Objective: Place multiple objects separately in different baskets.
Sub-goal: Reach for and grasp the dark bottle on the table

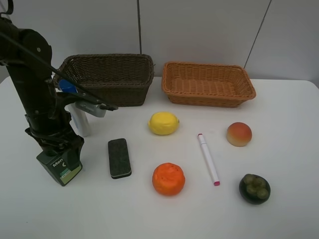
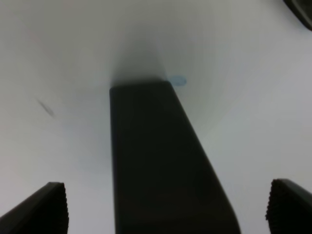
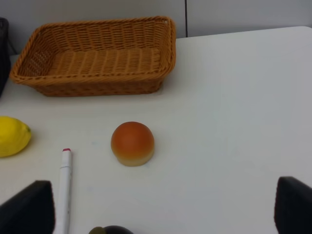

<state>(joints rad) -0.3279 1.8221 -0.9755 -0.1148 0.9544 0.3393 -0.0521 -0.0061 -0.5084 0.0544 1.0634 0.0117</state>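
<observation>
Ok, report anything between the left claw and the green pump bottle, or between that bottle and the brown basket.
Nothing visible between the left claw and the dark green pump bottle; it sits between the open fingers. The white blue-capped tube stands between bottle and dark brown basket.

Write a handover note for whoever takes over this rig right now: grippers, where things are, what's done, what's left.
Left gripper: open, straddling the pump bottle, not closed on it.
Right gripper: open, empty, facing the peach.
Tube, eraser, lemon, orange, marker, mangosteen all sit on the table.
Dark basket and tan basket hold nothing visible.
Done: nothing placed.
To do: sort all eight things into the baskets.
</observation>
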